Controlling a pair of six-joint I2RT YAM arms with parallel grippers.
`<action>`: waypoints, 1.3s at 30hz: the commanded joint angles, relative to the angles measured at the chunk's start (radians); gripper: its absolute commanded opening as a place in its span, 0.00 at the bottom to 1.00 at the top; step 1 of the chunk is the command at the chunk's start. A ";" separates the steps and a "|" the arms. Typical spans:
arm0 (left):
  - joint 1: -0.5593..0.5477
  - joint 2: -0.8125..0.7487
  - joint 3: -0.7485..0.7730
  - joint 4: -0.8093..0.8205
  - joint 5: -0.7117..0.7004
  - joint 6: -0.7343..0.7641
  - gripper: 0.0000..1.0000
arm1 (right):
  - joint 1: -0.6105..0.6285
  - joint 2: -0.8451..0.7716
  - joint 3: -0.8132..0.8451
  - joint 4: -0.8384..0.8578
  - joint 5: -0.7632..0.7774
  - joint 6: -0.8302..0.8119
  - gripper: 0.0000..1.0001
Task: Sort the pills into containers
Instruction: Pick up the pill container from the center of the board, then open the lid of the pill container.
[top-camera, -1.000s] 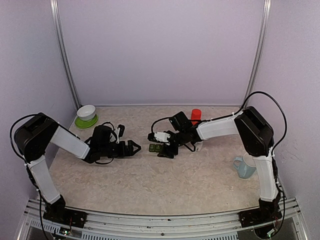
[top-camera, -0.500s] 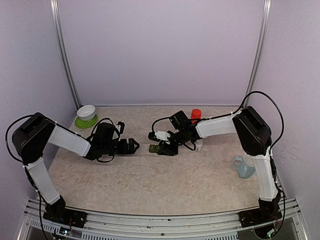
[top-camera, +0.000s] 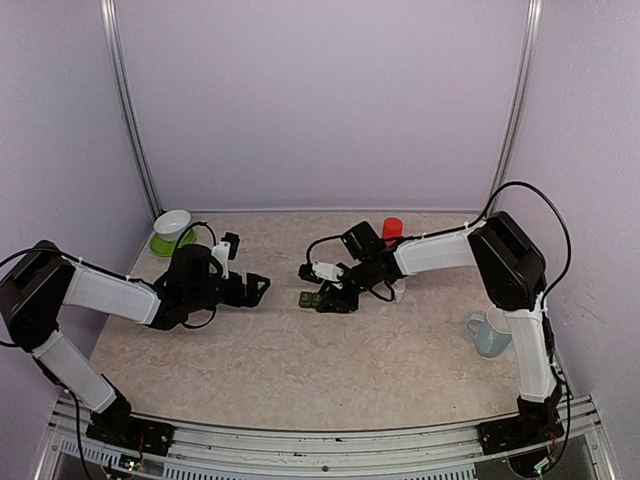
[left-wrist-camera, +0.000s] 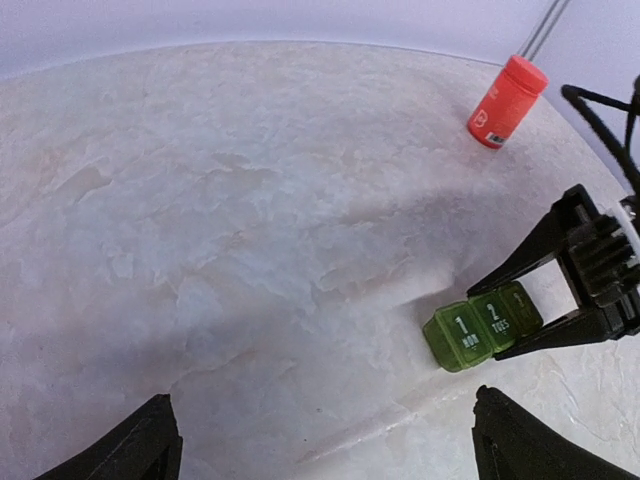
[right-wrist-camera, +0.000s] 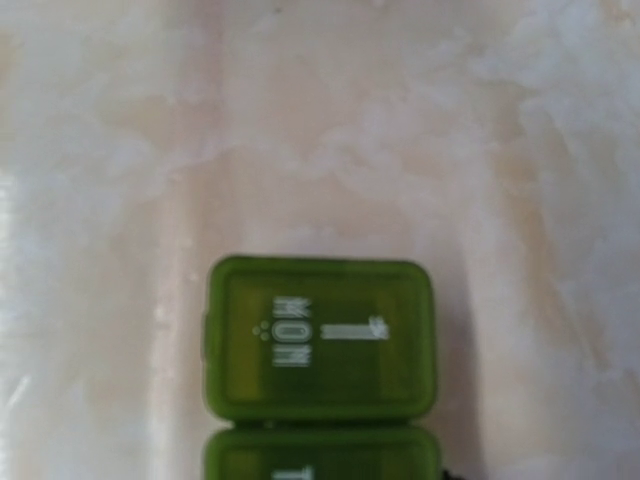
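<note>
The containers (top-camera: 311, 298) are a small dark green strip of joined lidded boxes lying flat at mid-table. Its lids read "1 MON" and "2 TUES" in the left wrist view (left-wrist-camera: 478, 325), and the MON lid (right-wrist-camera: 320, 338) fills the right wrist view. My right gripper (top-camera: 328, 298) straddles the strip's right end, a black finger (left-wrist-camera: 535, 250) pressed on each long side, shut on it. My left gripper (top-camera: 256, 287) stands open to the strip's left, apart from it, with only bare table between its fingertips (left-wrist-camera: 150, 445). The pills are out of view.
A red capped bottle (top-camera: 392, 229) stands behind the right forearm and shows far off in the left wrist view (left-wrist-camera: 507, 102). A white bowl on a green base (top-camera: 172, 229) sits at the back left. A pale blue mug (top-camera: 487, 334) stands at the right.
My right gripper's fingers have closed in on the containers' sides. My left arm has drawn back to the left, away from the strip, its gripper still open.
</note>
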 joint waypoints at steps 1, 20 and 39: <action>-0.012 -0.062 -0.043 0.148 0.126 0.156 0.99 | 0.003 -0.095 -0.033 -0.046 -0.041 0.047 0.33; -0.085 -0.185 -0.183 0.303 0.589 0.648 0.98 | 0.177 -0.437 -0.225 -0.119 0.044 0.107 0.31; -0.111 -0.059 -0.022 0.139 0.686 0.757 0.87 | 0.193 -0.476 -0.252 -0.111 0.008 0.113 0.31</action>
